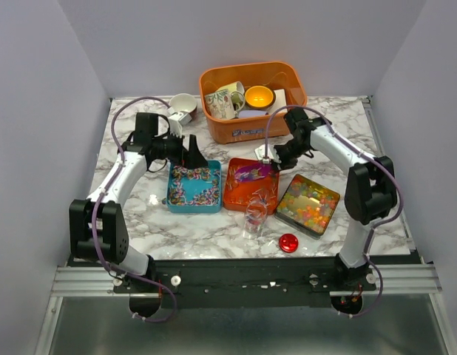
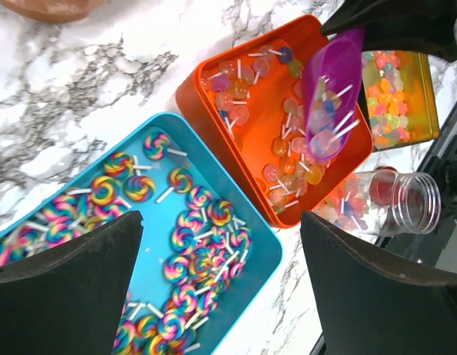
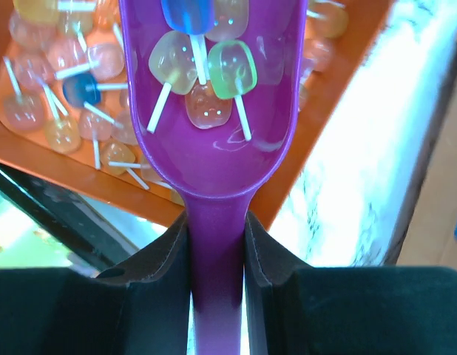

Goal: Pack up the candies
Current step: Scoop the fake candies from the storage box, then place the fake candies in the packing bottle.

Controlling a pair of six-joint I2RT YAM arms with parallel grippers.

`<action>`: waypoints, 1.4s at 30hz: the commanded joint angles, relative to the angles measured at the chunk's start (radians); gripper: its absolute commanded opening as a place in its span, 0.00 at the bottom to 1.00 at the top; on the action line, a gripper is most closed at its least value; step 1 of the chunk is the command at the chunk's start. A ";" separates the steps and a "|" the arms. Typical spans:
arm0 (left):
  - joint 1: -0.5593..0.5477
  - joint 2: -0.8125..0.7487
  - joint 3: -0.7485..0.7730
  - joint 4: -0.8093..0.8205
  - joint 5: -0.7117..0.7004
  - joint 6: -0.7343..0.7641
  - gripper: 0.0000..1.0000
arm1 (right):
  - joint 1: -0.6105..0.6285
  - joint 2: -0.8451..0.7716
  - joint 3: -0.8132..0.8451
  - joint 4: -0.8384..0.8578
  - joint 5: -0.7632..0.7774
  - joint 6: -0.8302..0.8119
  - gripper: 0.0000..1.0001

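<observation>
Here our right gripper [image 3: 216,240] is clamped on the purple plastic scoop [image 3: 214,174], carrying translucent lollipop candies [image 3: 232,66] over the rectangular orange tray [image 1: 228,189]; the clear plastic jar [image 1: 254,216] stands just off its near edge, closest to our right arm

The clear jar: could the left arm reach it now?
Probably yes. The left claw is open over the blue tray, the clear jar sits close to that tray, and nothing lies between them; the right claw holds the scoop farther back.
</observation>
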 commanded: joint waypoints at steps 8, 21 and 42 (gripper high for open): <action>0.067 -0.052 0.071 -0.112 -0.018 0.136 0.99 | -0.073 -0.200 -0.060 0.083 -0.251 0.301 0.01; 0.068 -0.100 0.048 -0.045 -0.130 0.054 0.99 | -0.072 -0.404 -0.082 -0.278 0.115 0.070 0.01; 0.070 -0.239 -0.117 -0.007 -0.221 0.047 0.99 | 0.117 -0.552 -0.178 -0.350 0.422 0.150 0.01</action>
